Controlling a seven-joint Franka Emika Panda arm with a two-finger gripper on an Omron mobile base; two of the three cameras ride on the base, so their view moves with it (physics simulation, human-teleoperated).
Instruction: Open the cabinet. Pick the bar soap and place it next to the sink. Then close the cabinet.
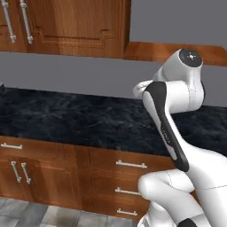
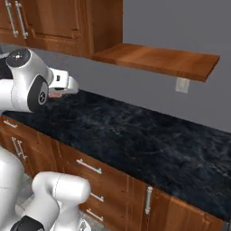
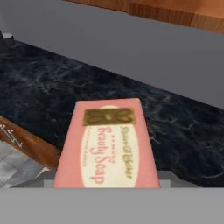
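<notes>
One soap (image 3: pixel 107 144) in the tool (image 2: pixel 57 93), pinched between its fingers, held in the air over the black table (image 2: pixel 149 140) near its front edge. One cabinet (image 1: pixel 66 26) up on the wall, door shut; one wooden shelf (image 2: pixel 158 58) beside it.

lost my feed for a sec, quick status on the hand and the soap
Hand shut on the bar soap. Soap held above the dark counter, short of the backsplash. Nothing visible in its way.

base views flank counter (image 1: pixel 66 115), hand view close
</notes>
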